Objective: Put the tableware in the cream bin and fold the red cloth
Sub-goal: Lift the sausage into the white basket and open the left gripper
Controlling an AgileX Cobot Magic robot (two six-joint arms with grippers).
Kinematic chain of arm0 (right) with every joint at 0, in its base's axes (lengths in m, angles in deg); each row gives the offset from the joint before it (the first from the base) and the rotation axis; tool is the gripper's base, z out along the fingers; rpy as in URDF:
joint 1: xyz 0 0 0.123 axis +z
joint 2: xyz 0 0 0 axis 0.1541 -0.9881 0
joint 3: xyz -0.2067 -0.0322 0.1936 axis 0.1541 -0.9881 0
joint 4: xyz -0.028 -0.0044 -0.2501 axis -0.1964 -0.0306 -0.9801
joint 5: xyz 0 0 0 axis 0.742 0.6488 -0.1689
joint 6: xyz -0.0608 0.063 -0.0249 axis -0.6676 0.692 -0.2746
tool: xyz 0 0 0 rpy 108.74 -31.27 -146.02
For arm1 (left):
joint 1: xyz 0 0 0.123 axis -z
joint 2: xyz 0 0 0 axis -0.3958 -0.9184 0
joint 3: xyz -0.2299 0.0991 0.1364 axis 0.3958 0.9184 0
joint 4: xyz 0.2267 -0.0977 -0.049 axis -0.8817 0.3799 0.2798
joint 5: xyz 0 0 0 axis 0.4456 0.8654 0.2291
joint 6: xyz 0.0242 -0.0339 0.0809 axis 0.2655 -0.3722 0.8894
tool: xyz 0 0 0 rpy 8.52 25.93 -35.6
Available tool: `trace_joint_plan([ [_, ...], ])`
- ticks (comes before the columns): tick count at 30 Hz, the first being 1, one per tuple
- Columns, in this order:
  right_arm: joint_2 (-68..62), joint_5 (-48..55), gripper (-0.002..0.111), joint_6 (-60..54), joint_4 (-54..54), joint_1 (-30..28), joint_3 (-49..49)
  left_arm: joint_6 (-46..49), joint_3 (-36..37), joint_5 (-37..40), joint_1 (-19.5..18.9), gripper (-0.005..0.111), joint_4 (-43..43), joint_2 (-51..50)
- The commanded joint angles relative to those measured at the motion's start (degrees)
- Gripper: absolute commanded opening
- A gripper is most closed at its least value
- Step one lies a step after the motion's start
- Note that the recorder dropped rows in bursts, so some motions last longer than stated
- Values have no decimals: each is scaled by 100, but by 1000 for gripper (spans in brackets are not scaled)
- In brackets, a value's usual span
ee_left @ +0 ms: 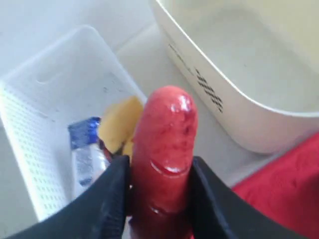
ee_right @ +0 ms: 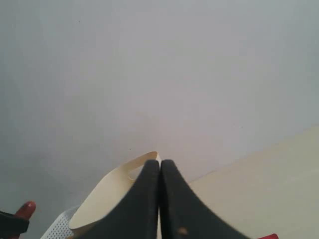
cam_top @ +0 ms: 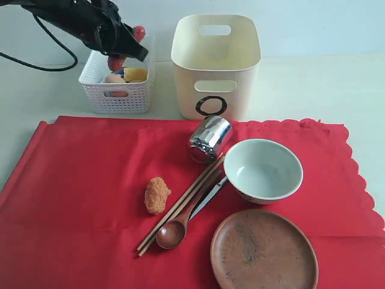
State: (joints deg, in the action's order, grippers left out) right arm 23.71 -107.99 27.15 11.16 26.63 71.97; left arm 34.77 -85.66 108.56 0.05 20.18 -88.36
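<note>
The red cloth [cam_top: 84, 180] lies spread flat on the table. On it sit a steel cup [cam_top: 210, 138] on its side, a white bowl [cam_top: 263, 170], a brown plate [cam_top: 263, 250], a wooden spoon [cam_top: 174, 232], chopsticks [cam_top: 180, 205] and a slim metal utensil [cam_top: 210, 195]. The cream bin [cam_top: 215, 63] stands behind the cloth. My left gripper [cam_top: 129, 45] [ee_left: 162, 172] hangs over the white lattice basket [cam_top: 117, 90], shut on a red sausage [ee_left: 164, 149]. My right gripper [ee_right: 159, 164] is shut on nothing and is out of the exterior view.
A fried nugget [cam_top: 157, 195] lies on the cloth left of the chopsticks. The basket [ee_left: 30, 124] holds a lemon piece [ee_left: 119, 124] and a blue-wrapped item [ee_left: 84, 149]. The cream bin [ee_left: 239, 74] stands right beside it.
</note>
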Motion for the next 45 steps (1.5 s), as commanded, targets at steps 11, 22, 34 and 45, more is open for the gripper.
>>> trace_joint_plan([
  [11,14,-19,0,-18,-54,-15,-18,-132,-44,-2491,-377,0,1193,-1093],
  [22,14,-19,0,-18,-54,-15,-18,-132,-44,-2928,-583,9,1421,-1658],
  [34,14,-19,0,-18,-54,-15,-18,-132,-44,-2832,-685,63,1675,-1749],
  [45,14,-19,0,-18,-54,-15,-18,-132,-44,-2662,-685,68,1675,-1749],
])
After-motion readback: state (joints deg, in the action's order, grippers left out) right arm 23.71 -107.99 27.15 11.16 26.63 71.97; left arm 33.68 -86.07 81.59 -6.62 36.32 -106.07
